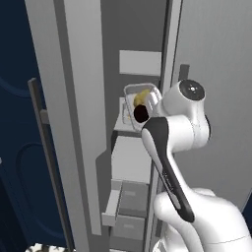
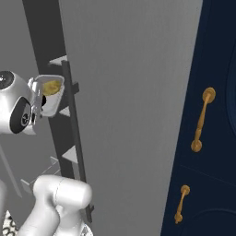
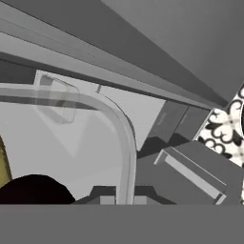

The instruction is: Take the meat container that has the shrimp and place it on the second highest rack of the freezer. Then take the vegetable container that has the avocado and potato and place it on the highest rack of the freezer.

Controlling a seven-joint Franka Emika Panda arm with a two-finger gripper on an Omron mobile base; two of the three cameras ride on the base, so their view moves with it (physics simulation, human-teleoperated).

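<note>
I hold the vegetable container (image 1: 142, 96) up at the open freezer (image 1: 78, 98), my end effector (image 1: 147, 106) closed tight on the tray's near edge. From the left base view the white tray sits tilted in front of the freezer's inner shelves, its open face turned toward the camera, just below a pale shelf front (image 1: 140, 62) and above a broad flat shelf (image 1: 132, 160). The yellowish potato (image 1: 141, 97) lies in the upper part of the tray and the dark avocado (image 1: 141, 114) sits just under it, touching the wrist end of my arm. Below that shelf, two grey drawers (image 1: 129, 211) stand inside the freezer.

From the right base view the same tray (image 2: 53, 94) hangs beside the freezer's dark inner frame (image 2: 55, 83), with the potato (image 2: 51, 86) showing inside it. The freezer's wide grey door (image 2: 138, 115) stands to the tray's right, and beyond the door a navy cabinet (image 2: 216, 138) carries two brass handles (image 2: 202, 120).

In the hand view the tray's curved rim (image 3: 125, 138) runs close past the camera, with the avocado (image 3: 33, 190) as a black mound at the lower left. Freezer shelves and drawers (image 3: 190, 167) lie past the rim, and patterned floor tile (image 3: 226, 126) shows beside the freezer.
</note>
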